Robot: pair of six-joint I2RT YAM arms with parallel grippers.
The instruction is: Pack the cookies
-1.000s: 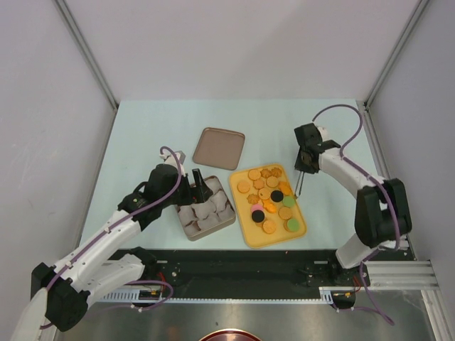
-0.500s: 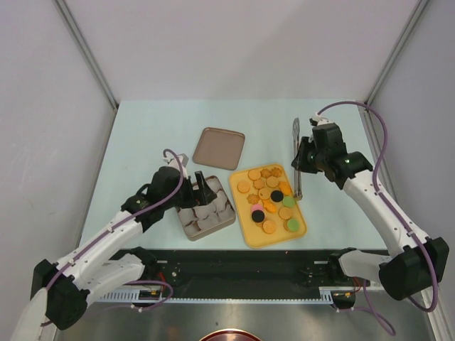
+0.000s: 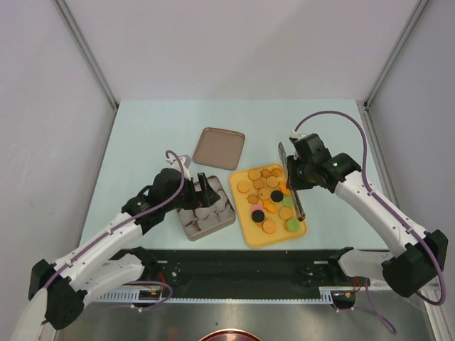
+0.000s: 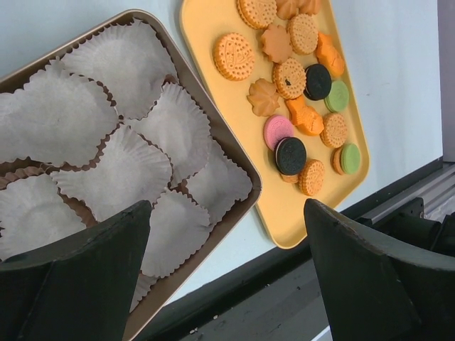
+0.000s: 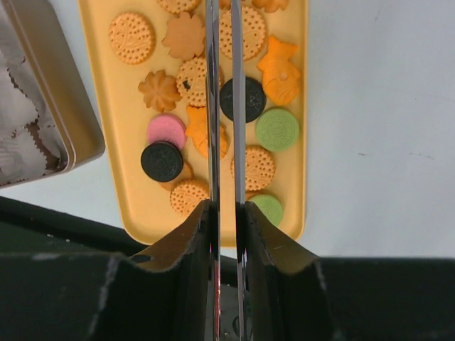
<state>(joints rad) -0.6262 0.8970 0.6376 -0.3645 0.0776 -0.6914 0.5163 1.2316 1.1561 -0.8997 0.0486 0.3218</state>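
Note:
The cookies (image 3: 270,201) lie on a yellow tray (image 3: 252,233): mostly orange-tan rounds, some flower-edged, plus black, green and pink ones. They also show in the left wrist view (image 4: 290,78) and the right wrist view (image 5: 246,32). My right gripper (image 3: 302,177) is shut on thin metal tongs (image 3: 293,186), which hang over the tray's right side. In the right wrist view (image 5: 226,206) the two tong blades (image 5: 212,106) run over the cookies with a narrow gap between them. My left gripper (image 3: 205,190) is open and empty over the brown tin (image 3: 215,225).
The tin holds several white crumpled paper cups (image 4: 121,163). Its brown lid (image 3: 219,148) lies flat behind the tin and tray. The table's near edge and a black rail (image 4: 298,305) run just in front of the tray.
My right arm has risen and turned with the tongs, from the tray's right edge to over the tray's right side. My left gripper has shifted slightly right over the tin.

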